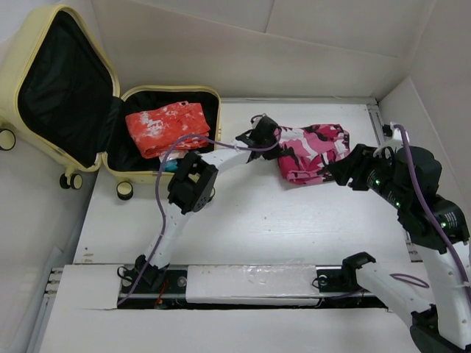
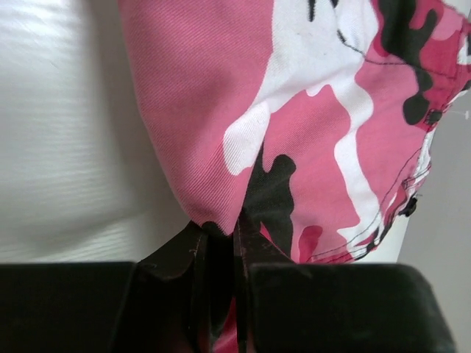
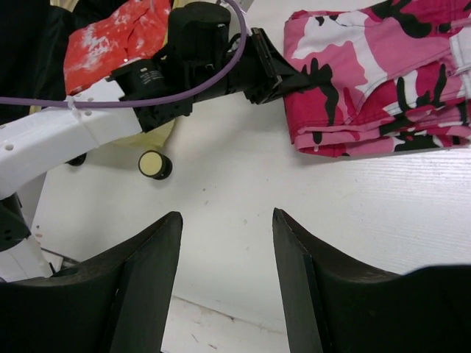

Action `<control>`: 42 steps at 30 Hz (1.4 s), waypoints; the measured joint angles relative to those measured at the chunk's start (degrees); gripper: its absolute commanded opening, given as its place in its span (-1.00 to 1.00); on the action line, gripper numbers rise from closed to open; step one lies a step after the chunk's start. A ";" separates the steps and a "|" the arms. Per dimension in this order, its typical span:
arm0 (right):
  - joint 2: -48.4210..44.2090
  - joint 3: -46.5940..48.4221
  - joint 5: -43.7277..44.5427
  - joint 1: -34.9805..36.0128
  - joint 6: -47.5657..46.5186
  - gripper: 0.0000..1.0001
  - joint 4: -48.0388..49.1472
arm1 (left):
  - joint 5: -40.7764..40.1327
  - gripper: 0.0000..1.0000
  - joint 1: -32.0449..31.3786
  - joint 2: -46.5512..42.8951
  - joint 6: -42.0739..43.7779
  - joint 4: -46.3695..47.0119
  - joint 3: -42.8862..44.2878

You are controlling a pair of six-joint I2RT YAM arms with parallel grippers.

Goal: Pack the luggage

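Note:
The pale yellow luggage (image 1: 59, 29) lies open at the far left, its lid leaning back. An orange-and-white folded garment (image 1: 165, 126) lies in its black-lined base. A folded pink camouflage garment (image 1: 316, 151) lies on the table to the right of the luggage. My left gripper (image 1: 276, 140) is shut on the left edge of this pink garment (image 2: 316, 125). My right gripper (image 1: 340, 170) hovers open and empty just right of the pink garment (image 3: 383, 73), its fingers (image 3: 151, 265) above bare table.
A cream-and-black caster wheel (image 3: 154, 163) of the luggage sits on the table near the left arm. White walls enclose the table at the back and right. A metal rail (image 1: 250, 283) with the arm bases runs along the near edge.

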 measured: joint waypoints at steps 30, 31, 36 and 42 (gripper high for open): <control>0.92 -2.47 -0.63 0.00 -0.72 0.17 4.66 | 12.04 -1.00 59.49 -27.65 26.14 -18.05 -9.57; 0.72 -2.64 -0.83 0.00 -0.72 0.17 4.63 | 11.63 -0.97 59.63 -27.65 26.36 -18.03 -9.90; 0.26 -2.82 -1.57 0.00 -0.72 0.17 4.61 | 7.34 -0.11 59.23 -29.73 27.12 -18.27 -12.52; -0.63 -6.45 -4.70 0.00 -1.42 0.17 5.20 | -1.92 0.22 59.54 -45.92 23.69 -19.34 -24.17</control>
